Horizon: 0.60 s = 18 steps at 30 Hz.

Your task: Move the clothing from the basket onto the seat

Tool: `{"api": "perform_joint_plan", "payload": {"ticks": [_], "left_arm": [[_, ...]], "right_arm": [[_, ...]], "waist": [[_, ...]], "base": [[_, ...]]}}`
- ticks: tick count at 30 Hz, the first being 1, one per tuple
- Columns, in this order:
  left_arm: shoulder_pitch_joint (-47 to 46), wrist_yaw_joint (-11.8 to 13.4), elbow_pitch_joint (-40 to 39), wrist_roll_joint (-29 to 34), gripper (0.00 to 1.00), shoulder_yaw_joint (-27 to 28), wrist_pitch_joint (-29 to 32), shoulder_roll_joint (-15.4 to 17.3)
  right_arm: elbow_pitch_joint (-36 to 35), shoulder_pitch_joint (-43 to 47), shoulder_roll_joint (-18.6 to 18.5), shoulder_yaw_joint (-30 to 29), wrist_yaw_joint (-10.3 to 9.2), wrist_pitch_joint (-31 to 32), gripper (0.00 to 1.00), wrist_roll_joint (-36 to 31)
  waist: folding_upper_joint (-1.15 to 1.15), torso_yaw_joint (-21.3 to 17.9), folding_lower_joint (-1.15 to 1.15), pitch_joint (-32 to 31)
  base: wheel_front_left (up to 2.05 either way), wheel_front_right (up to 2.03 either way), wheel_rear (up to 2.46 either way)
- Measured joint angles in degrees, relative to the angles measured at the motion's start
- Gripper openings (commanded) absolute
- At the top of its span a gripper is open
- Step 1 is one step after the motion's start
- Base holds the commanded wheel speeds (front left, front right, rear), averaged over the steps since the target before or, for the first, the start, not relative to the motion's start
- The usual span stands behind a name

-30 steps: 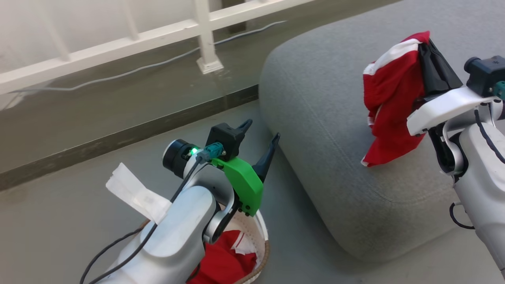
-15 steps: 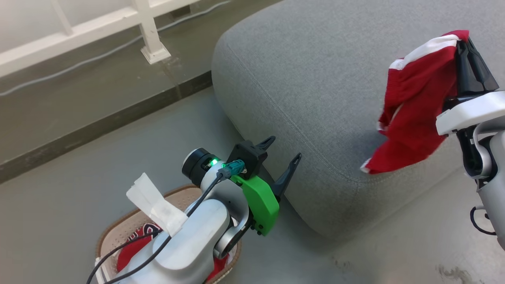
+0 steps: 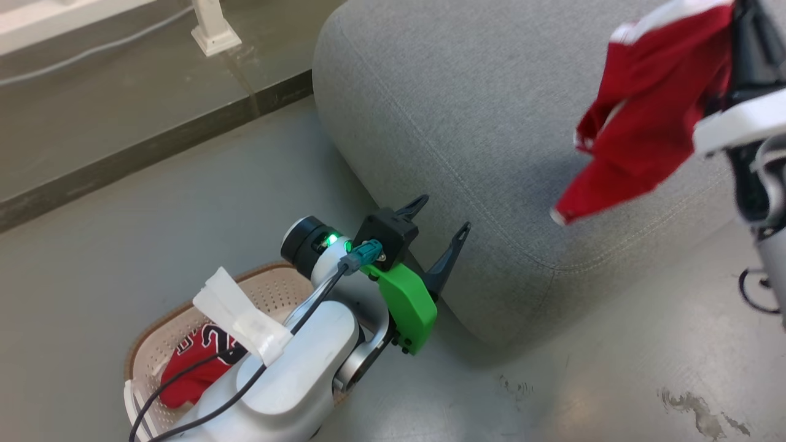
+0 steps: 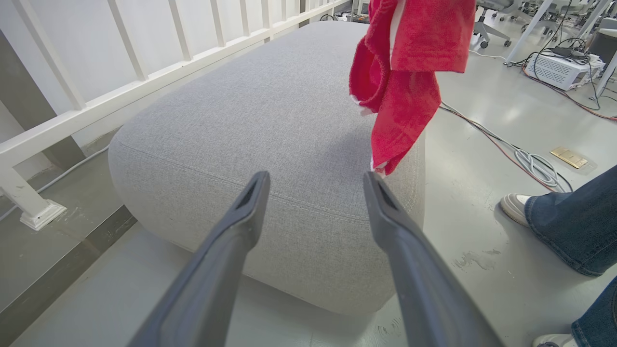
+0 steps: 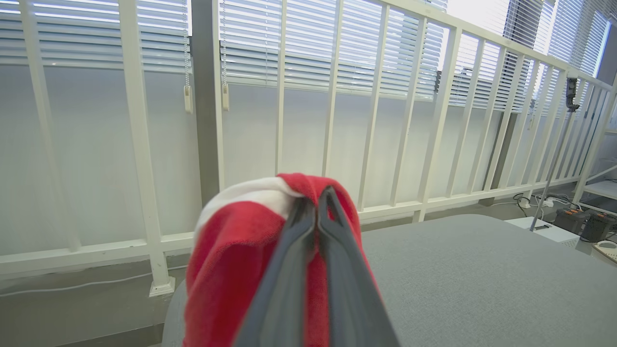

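Red shorts [image 3: 638, 116] with a white stripe hang from my right gripper [image 3: 740, 21], which is shut on their upper edge, above the near right part of the grey seat [image 3: 479, 110]. In the right wrist view the shut gripper [image 5: 315, 195] pinches the shorts [image 5: 226, 260] over the seat [image 5: 482, 270]. The red jersey [image 3: 196, 362] lies in the cream basket [image 3: 153, 331] on the floor, partly hidden by my left arm. My left gripper [image 3: 445, 213] is open and holds nothing, just in front of the seat's side. The left wrist view shows that gripper [image 4: 315, 178], the seat [image 4: 250, 111] and the hanging shorts [image 4: 405, 72].
A white railing [image 4: 144, 82] runs behind the seat, with a post base [image 3: 212, 34] on a dark raised strip [image 3: 123, 159]. A person's shoe [image 4: 513, 207] and jeans leg [image 4: 573, 226] stand right of the seat. Cables [image 4: 530, 161] lie on the floor there.
The head view has swung, so more of the basket and the jersey now show. The shorts still hang from the shut right gripper, higher in the picture. My left gripper stays open.
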Motion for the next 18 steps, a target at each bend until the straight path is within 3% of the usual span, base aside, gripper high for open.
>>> {"api": "perform_joint_plan", "payload": {"ticks": [18], "left_arm": [[-6.6,0.9,-5.9,5.1,1.0,-1.1,3.6,2.5]], "right_arm": [[4.7,-20.4,-3.9,-6.2,-0.08,2.5,0.0,3.0]], "waist": [[0.0,4.7,0.01,11.2]], "base": [[0.0,0.0,0.0]]}}
